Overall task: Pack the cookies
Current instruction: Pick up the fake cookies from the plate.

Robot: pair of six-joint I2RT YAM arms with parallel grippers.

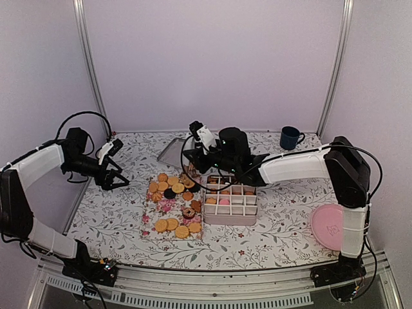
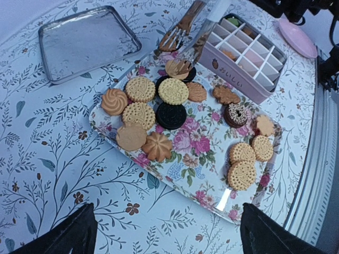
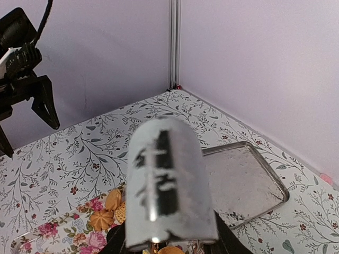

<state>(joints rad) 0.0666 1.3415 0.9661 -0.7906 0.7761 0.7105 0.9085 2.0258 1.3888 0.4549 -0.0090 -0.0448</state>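
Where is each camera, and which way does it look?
Top: high behind the robot, looking down at the table; left arm, right arm show.
Left wrist: on left arm, looking down at the cookies; open left tool shows.
Right wrist: on right arm, facing the back corner; held tongs show.
Shared: both wrists see the metal tray.

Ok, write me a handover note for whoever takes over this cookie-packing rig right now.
Left end effector: open, empty, hovering left of the floral tray.
Right end effector: shut on the tongs, whose tips are on one golden cookie at the tray's far end, beside the divided box.
Done: a few box compartments hold cookies.
Left: most cookies lie on the tray; many compartments look empty.
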